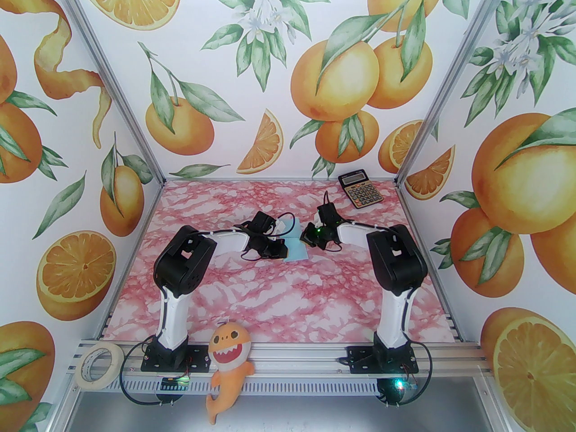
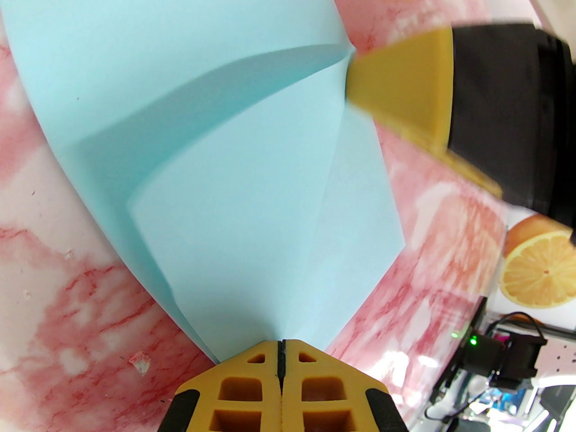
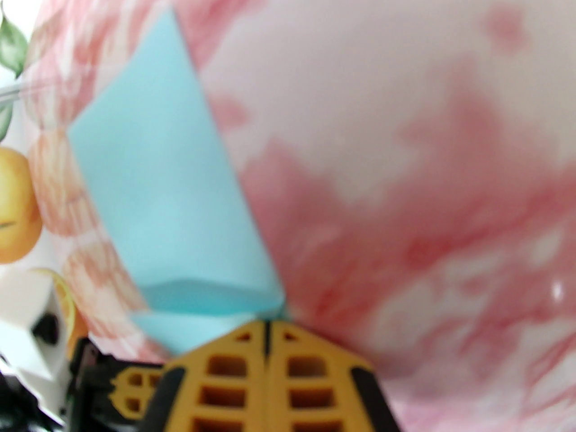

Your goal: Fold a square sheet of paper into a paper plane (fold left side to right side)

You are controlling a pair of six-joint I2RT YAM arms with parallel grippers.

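Now, your left pincer [image 2: 281,344] is clamped on the paper [image 2: 225,196]; the right pincer [image 3: 268,325], closed, touches its edge. Align both edges before creasing.

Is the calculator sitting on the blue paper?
No, the calculator lies near the far right corner, apart from the blue paper.

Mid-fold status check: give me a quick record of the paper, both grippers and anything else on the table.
paper: square sheet of paper, light blue, middle of the table, one flap raised and curved over
left gripper: shut on the flap's edge
right gripper: shut, tips at a sheet corner
calculator: far right corner, apart from the paper
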